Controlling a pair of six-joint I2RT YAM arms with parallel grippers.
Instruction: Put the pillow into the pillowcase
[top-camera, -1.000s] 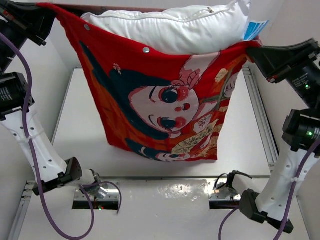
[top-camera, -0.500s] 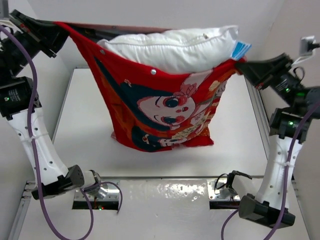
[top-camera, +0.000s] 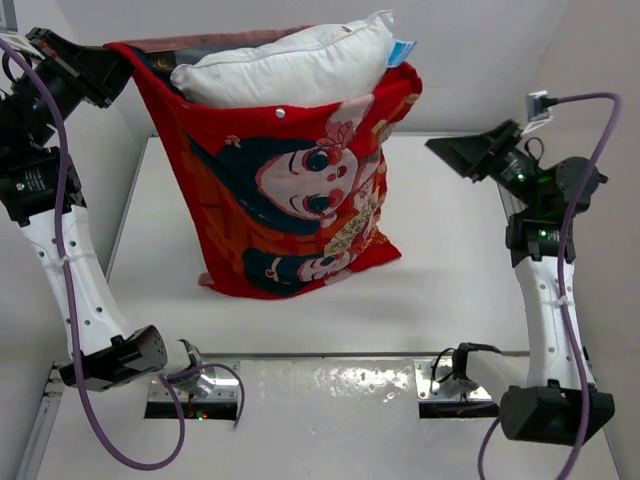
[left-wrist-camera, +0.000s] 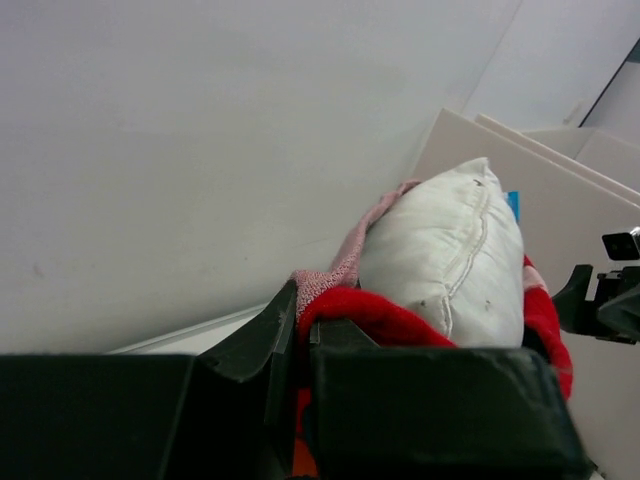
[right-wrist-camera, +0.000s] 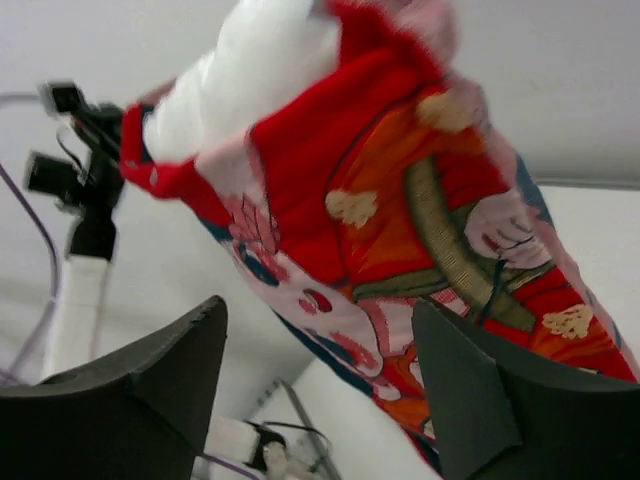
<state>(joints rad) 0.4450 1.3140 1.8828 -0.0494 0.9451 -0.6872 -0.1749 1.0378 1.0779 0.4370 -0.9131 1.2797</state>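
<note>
Top external view gives you the pillow (top-camera: 290, 68) lying mostly inside the pillowcase (top-camera: 300, 200). Its white upper side and one pointed corner poke out of the open mouth, and a small blue tag (top-camera: 400, 52) shows at that corner. The pillowcase stands upright with the printed faces toward you. Its lower edge rests on the table (top-camera: 450, 290), and one snap sits along the front rim.

Your left gripper (top-camera: 118, 62) is up at the far left, with its jaws closed tight on the top left corner of the pillowcase. On the left wrist view you see red cloth pinched between the fingers (left-wrist-camera: 270, 330), with the pale pink reverse running back toward the pillow (left-wrist-camera: 450, 250).

Your right gripper (top-camera: 440, 148) hangs well apart from the right side of the pillowcase, with its jaws spread and nothing between them. The right wrist view confirms it: both fingers (right-wrist-camera: 170, 370) stand wide, and the pillowcase (right-wrist-camera: 400, 200) is beyond them, untouched. Its top right corner is free.
</note>
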